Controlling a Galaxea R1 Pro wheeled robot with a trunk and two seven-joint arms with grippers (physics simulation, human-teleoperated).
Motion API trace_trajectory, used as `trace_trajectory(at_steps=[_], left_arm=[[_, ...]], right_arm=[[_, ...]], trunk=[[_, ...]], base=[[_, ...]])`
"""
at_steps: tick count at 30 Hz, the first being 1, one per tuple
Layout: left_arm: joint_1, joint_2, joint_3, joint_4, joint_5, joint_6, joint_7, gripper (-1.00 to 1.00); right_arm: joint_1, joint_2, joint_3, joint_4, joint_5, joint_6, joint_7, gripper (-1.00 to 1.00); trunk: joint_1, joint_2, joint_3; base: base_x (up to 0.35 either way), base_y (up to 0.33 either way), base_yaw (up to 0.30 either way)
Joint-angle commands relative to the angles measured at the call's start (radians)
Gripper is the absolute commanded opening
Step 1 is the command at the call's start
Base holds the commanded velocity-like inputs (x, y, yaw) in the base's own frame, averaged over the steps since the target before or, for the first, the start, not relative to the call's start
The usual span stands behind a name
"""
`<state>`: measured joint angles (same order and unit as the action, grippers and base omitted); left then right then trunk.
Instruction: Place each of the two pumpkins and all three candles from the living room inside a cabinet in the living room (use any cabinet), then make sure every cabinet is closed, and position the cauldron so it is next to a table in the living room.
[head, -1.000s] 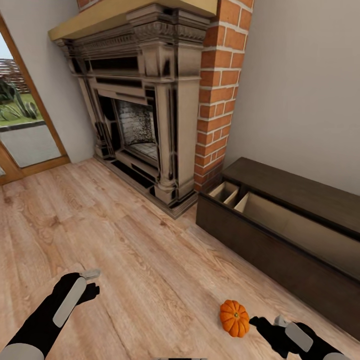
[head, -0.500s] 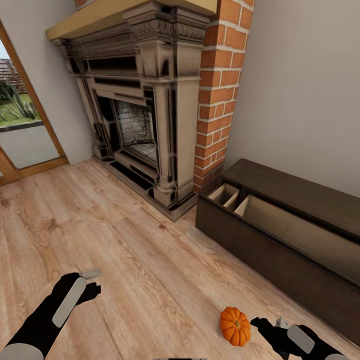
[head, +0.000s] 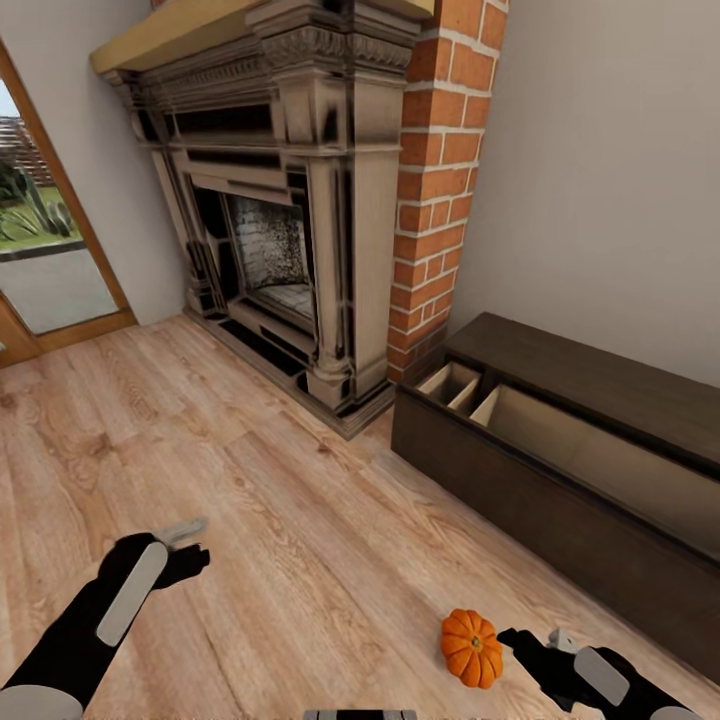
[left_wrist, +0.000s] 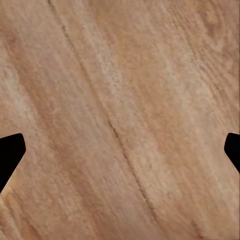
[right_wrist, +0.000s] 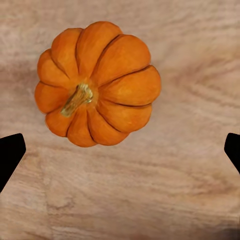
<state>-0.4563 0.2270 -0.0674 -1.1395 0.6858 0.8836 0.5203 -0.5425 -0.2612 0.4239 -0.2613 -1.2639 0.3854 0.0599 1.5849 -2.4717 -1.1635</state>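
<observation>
A small orange ribbed pumpkin (head: 472, 648) sits on the wood floor at the bottom right of the head view. My right gripper (head: 530, 640) hovers just to its right, open. In the right wrist view the pumpkin (right_wrist: 97, 82) is seen from above with its stem showing, and it lies ahead of the right gripper (right_wrist: 120, 150), outside its wide-spread fingertips (right_wrist: 10, 152). The long dark-brown cabinet (head: 600, 380) stands along the right wall with its drawer pulled out, showing beige compartments. My left gripper (head: 190, 545) hangs open over bare floor, as does the left gripper (left_wrist: 120, 152) in its wrist view.
A large dark fireplace (head: 290, 220) with a brick chimney column (head: 435, 180) fills the far wall. A glass door (head: 45, 250) to the outside is at the left. Wood floor (head: 300, 520) stretches between my arms and the cabinet.
The head view has shifted slightly. My left gripper has lifted and turned a little; the right gripper and pumpkin keep the same spacing.
</observation>
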Motion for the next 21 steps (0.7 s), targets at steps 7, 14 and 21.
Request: trace_trajectory(at_steps=[7, 14, 21], left_arm=[[-0.001, 0.005, -0.001, -0.026, 0.064, 0.006, -0.024, 1.00], [0.000, 0.004, 0.013, -0.029, 0.071, 0.006, -0.028, 1.00], [0.000, 0.003, 0.042, -0.029, 0.072, 0.008, -0.028, 1.00]], right_arm=[[-0.001, 0.003, 0.010, 0.003, 0.004, -0.024, 0.010, 1.00], [-0.001, 0.001, 0.004, 0.005, 0.002, -0.029, 0.001, 1.00], [-0.001, -0.001, 0.003, 0.005, -0.001, -0.027, -0.003, 1.00]], trunk=[[0.016, -0.029, -0.025], [0.020, -0.031, -0.052], [0.023, -0.032, -0.079]], base=[[0.000, 0.000, 0.000], [0.000, 0.000, 0.000], [0.000, 0.000, 0.000]])
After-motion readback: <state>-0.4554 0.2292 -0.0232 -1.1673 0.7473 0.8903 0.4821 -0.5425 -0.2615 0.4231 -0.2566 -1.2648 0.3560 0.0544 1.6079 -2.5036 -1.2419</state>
